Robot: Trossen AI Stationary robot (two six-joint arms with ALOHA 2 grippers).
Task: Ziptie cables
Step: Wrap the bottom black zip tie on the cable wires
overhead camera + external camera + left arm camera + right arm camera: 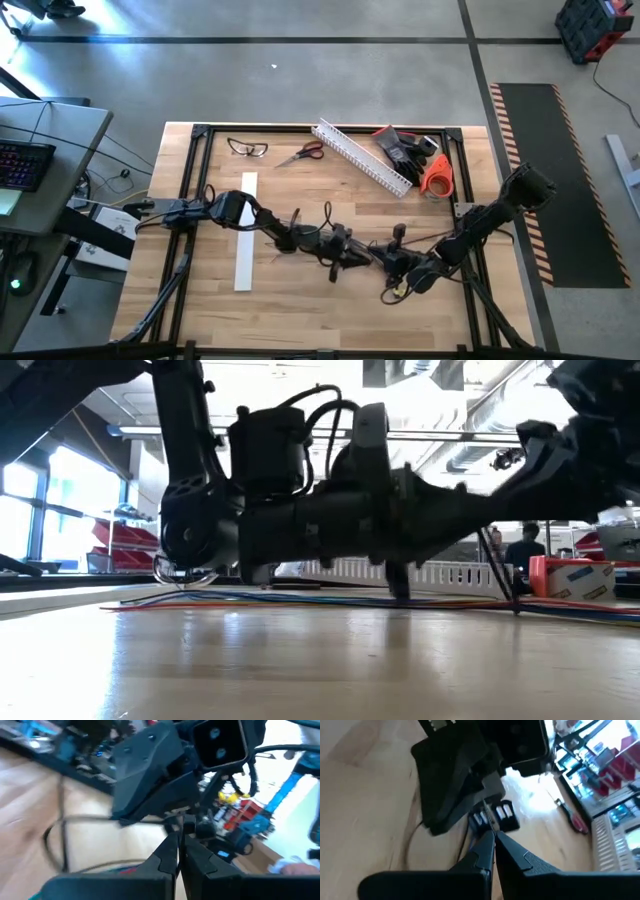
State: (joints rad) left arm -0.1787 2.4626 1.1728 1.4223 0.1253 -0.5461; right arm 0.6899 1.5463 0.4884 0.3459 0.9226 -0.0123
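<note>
Both claws clenched, tip to tip at mid-table — left claw (352, 252), right claw (378, 256) — over the cables (300, 600).

Both arms crowd the table's (200, 300) middle, the left gripper (352, 252) and right gripper (378, 257) tip to tip over the cables (300, 600). The far edge is obstructed by glasses (247, 148), scissors (301, 153), white slotted channel (362, 156), gloves (402, 148) and tape roll (437, 176). The near edge lies open, save a white strip (245, 232) toward the left.

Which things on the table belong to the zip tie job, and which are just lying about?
In the job: cables; left gripper, shut; right gripper, shut. No ziptie can be made out.

Lying about: glasses; scissors; white channel; black gloves; orange tape roll; white strip.
</note>
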